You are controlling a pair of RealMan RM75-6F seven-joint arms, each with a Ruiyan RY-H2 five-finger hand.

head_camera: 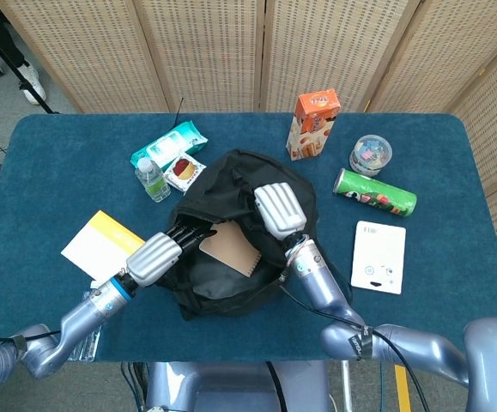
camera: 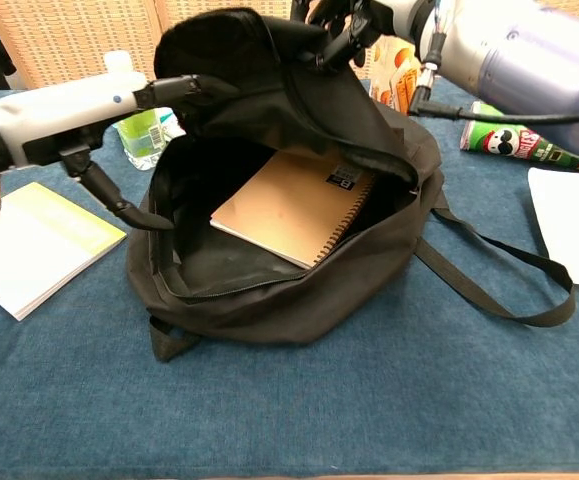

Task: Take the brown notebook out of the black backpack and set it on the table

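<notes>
Right hand (head_camera: pixel 279 209) up high, fingers (camera: pixel 331 18) gripping black backpack (head_camera: pixel 231 283) flap. Left hand (head_camera: pixel 160 256) stretched flat, fingers (head_camera: pixel 190 232) loose, holding nothing, at the opening. Brown notebook (camera: pixel 291 205) inside, just beyond those fingers.

Matt cloth backpack (camera: pixel 299 290), paper notebook (camera: pixel 289 205)
</notes>
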